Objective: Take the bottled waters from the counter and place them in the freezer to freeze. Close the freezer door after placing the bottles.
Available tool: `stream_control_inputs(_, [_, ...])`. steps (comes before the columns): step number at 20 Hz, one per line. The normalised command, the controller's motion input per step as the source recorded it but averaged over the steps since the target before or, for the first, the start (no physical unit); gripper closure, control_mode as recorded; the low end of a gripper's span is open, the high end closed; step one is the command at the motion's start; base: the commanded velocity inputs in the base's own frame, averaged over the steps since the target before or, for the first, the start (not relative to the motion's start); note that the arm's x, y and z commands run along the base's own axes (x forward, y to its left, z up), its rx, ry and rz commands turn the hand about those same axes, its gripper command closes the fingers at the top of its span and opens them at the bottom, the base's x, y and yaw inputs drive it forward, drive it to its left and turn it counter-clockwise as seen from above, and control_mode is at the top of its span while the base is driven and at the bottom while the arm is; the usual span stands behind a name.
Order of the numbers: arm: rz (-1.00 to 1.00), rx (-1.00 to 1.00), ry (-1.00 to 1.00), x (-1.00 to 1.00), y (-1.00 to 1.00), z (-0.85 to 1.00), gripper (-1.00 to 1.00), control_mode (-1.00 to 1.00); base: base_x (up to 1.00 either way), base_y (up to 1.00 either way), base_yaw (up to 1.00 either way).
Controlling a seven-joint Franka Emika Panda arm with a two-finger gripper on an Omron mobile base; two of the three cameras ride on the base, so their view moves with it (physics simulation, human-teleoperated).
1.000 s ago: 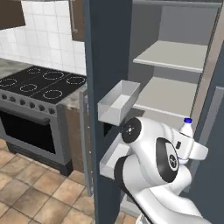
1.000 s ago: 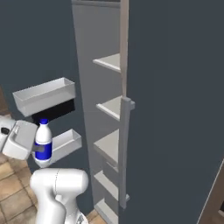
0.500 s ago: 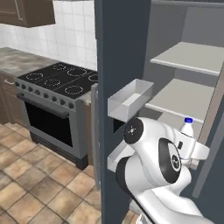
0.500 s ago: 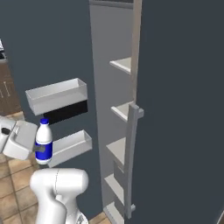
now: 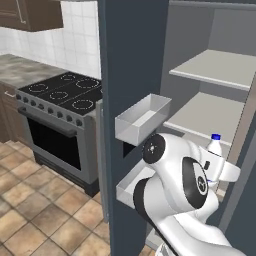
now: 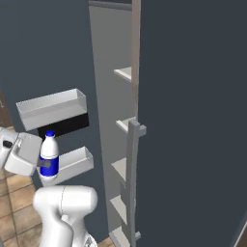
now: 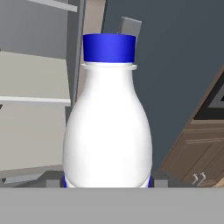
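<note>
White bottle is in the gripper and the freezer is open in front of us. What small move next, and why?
Probably ease the gripper forward toward the freezer's pale shelves. The white bottle is held upright beside the open freezer door and its bins, with nothing visible on the shelves ahead. It is not yet over a shelf, so releasing now would likely drop it.

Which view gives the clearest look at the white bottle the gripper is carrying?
The hand view: the white bottle fills the middle, blue cap and body sharp. The right base view shows it small but whole, label included, and the left base view shows just its cap and neck behind the arm.
</note>
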Motion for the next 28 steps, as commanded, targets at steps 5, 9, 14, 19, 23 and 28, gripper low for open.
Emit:
stream_control_inputs(5, [0.00,0.00,0.00,0.00,0.00,0.00,1.00,1.00,0.31,-0.14,0.00])
stream_control_inputs(9, [0.00,0.00,0.00,0.00,0.00,0.00,1.00,1.00,0.37,-0.40,0.00])
stream_control_inputs(14, [0.00,0.00,0.00,0.00,0.00,0.00,1.00,1.00,0.21,-0.21,0.00])
stream_control_inputs(19, [0.00,0.00,0.00,0.00,0.00,0.00,1.00,1.00,0.23,-0.53,-0.02])
stream_control_inputs(23, [0.00,0.00,0.00,0.00,0.00,0.00,1.00,1.00,0.21,-0.53,-0.13])
stream_control_inputs(28, [0.00,0.00,0.00,0.00,0.00,0.00,1.00,1.00,0.09,-0.31,-0.08])
